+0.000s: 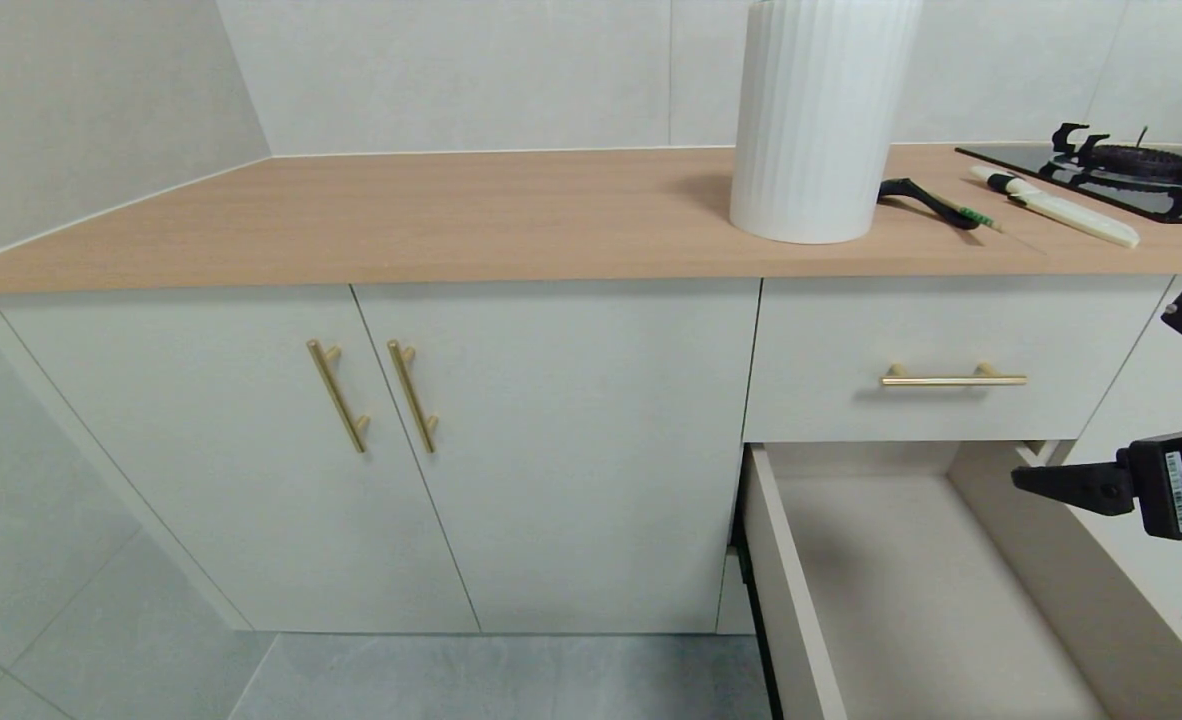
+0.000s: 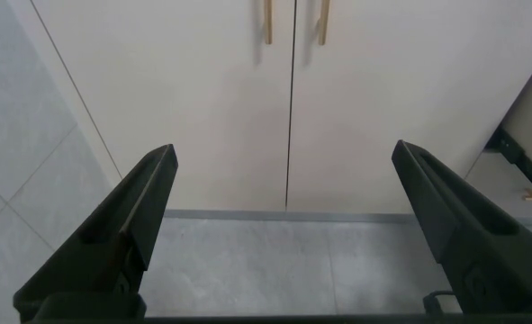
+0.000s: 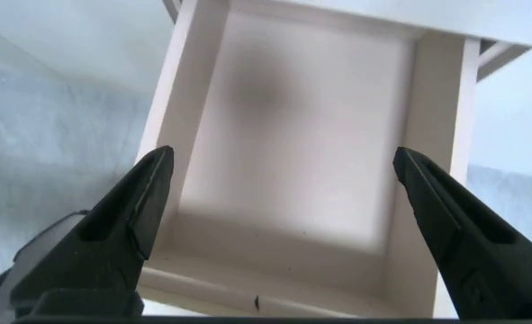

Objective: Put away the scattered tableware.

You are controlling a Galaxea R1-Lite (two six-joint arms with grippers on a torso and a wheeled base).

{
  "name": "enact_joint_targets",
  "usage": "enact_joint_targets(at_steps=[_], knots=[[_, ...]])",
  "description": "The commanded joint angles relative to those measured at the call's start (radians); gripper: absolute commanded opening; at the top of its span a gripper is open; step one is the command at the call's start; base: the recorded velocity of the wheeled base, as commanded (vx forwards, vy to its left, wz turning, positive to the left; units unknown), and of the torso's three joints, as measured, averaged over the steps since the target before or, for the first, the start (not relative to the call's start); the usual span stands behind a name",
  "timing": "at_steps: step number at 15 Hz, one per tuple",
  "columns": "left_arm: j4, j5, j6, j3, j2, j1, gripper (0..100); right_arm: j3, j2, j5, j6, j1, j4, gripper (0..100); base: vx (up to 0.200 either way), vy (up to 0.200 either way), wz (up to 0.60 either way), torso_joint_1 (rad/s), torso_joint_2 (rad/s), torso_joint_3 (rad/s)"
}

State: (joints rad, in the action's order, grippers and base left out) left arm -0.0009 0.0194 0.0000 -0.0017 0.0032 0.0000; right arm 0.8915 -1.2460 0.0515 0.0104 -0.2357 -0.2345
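The left tool point(image 2: 284, 153) and right tool point(image 3: 282, 162) are seen open, empty; the white knife point(image 1: 1056, 208) and black-handled utensil point(image 1: 936, 203) are laid on the desk point(image 1: 451, 215), right, axes slanting far-left to near-right, above the open drawer point(image 1: 786, 570) under the right tool, judged nearer

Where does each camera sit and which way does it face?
Head: atop the robot, facing forward-down at the counter and cupboard doors; right pincer at right edge.
Left wrist: low, facing the cupboard doors and floor; open left pincer frames it.
Right wrist: above the open drawer, looking down into it; open right pincer frames it.
Shared: head and right wrist both show the drawer.
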Motion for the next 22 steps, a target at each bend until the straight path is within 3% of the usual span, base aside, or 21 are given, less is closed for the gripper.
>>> enact_joint_targets(at_steps=[1,9,15,18,20,22], knots=[[-0.001,0.001,0.0,0.0,0.0,0.0,100,-0.011,0.005,0.001,-0.003,0.0,0.003,100,0.0,0.0,0.0,0.0,0.0,0.0],[-0.001,0.001,0.0,0.0,0.0,0.0,100,-0.011,0.008,0.002,-0.003,0.0,0.003,100,0.0,0.0,0.0,0.025,-0.1,-0.1],[-0.001,0.001,0.0,0.0,0.0,0.0,100,-0.011,0.0,0.002,-0.003,0.015,0.011,100,0.0,0.0,0.0,0.133,-0.49,-0.314],[-0.001,0.001,0.0,0.0,0.0,0.0,100,0.0,-0.015,-0.002,-0.003,0.046,0.08,100,0.0,0.0,0.0,0.167,-0.47,-0.308],[-0.001,0.001,0.0,0.0,0.0,0.0,100,0.109,-0.084,0.005,0.013,0.049,0.084,100,0.0,0.0,0.0,0.181,-0.47,-0.288],[-0.001,0.001,0.0,0.0,0.0,0.0,100,0.297,-0.221,0.022,0.082,0.047,-0.016,100,0.0,0.0,0.0,0.195,-0.49,-0.295]])
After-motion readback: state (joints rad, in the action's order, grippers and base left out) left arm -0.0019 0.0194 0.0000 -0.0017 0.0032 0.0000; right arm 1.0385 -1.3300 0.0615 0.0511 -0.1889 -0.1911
